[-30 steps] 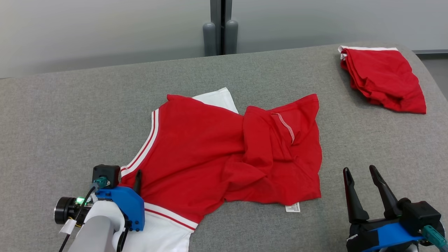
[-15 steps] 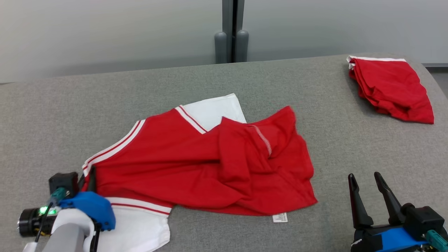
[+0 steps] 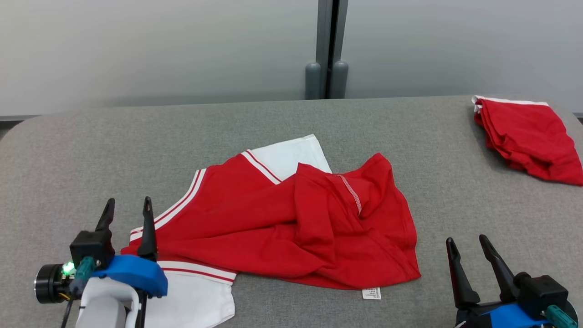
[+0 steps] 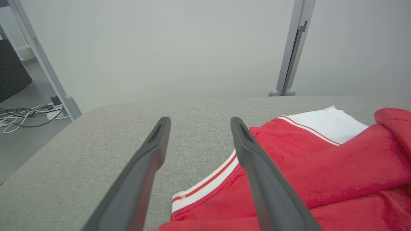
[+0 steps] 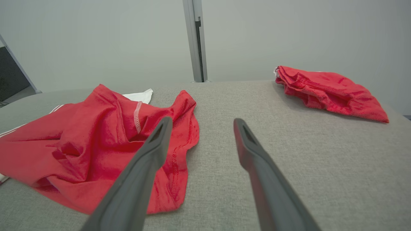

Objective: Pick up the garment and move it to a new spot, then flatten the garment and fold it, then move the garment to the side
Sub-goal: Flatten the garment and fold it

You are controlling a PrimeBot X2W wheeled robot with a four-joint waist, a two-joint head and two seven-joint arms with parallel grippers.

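The garment (image 3: 291, 228) is a red shirt with white sleeves and red-and-white trim, lying rumpled in the middle of the grey table (image 3: 136, 150). Its white label pokes out at the front edge. My left gripper (image 3: 128, 206) stands open at the garment's left end, one finger over the striped collar edge (image 4: 205, 184), nothing between the fingers. The garment (image 5: 96, 147) also lies left of my right gripper (image 5: 200, 123), which is open and apart from the cloth, at the lower right (image 3: 467, 241) of the head view.
A second red garment (image 3: 530, 139), bunched and folded, lies at the table's far right corner (image 5: 327, 93). Grey posts (image 3: 325, 77) stand behind the table against a pale wall. Cables (image 4: 19, 115) lie on the floor off the table's left end.
My left gripper dragged the garment's collar end leftward, then let go and now stands open above it. The head camera has shifted. The right gripper kept still.
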